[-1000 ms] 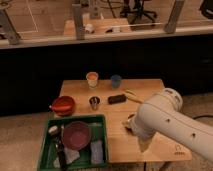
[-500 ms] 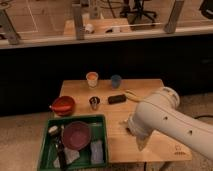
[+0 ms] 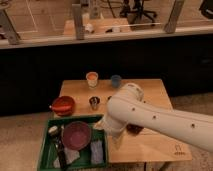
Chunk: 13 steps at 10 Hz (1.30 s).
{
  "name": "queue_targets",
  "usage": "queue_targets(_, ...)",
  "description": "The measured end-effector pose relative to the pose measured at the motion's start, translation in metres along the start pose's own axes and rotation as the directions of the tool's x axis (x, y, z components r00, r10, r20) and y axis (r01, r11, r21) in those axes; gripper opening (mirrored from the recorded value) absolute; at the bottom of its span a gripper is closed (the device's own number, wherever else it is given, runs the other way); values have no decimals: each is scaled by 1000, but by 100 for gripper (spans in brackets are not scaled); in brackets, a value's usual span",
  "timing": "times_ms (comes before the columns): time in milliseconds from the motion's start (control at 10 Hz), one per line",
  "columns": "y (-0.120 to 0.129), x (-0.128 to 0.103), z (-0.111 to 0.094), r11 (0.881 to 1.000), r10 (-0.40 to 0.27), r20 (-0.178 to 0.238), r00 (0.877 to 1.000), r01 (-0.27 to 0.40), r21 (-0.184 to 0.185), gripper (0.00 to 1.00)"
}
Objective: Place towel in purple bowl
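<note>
Near left corner of table point(image 3: 170, 145): green tray point(image 3: 46, 150), hanging past the left edge.
Tray, near right corner: grey-blue folded cloth point(image 3: 96, 151), likely the towel, lying flat just right of the purple bowl and not in it.
Tray, near edge: pale crumpled scrap point(image 3: 70, 158) beside a dark utensil point(image 3: 60, 154); cannot tell what either is.
Tray, middle: purple bowl point(image 3: 76, 135), upright.
White arm point(image 3: 150, 117) crosses the table from the near right. Gripper point(image 3: 103, 124) at its end, above the tray's right rim, just right of the bowl; jaws wide, mostly hidden by the arm.
Left edge: red bowl point(image 3: 63, 105), beyond the tray.
Middle: small metal cup point(image 3: 94, 103).
Far edge: pale cup point(image 3: 91, 79) and blue cup point(image 3: 116, 80), side by side, apart.
</note>
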Motion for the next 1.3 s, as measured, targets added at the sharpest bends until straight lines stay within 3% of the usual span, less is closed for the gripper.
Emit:
queue_targets(300,-32,-37,46,997,-10,110,994,18,-73,78)
queue_targets(600,-43,-47,57,993,72,193,979,-53,-102,58)
queue_targets(1100,-42,-47,57,993,83,197,977,-64,-101,58)
queue_targets(1200,-39,-44,59,989,123,212,970,-102,-104,58)
queue_targets(1300,-31,-38,61,976,211,239,948,-191,-103,58)
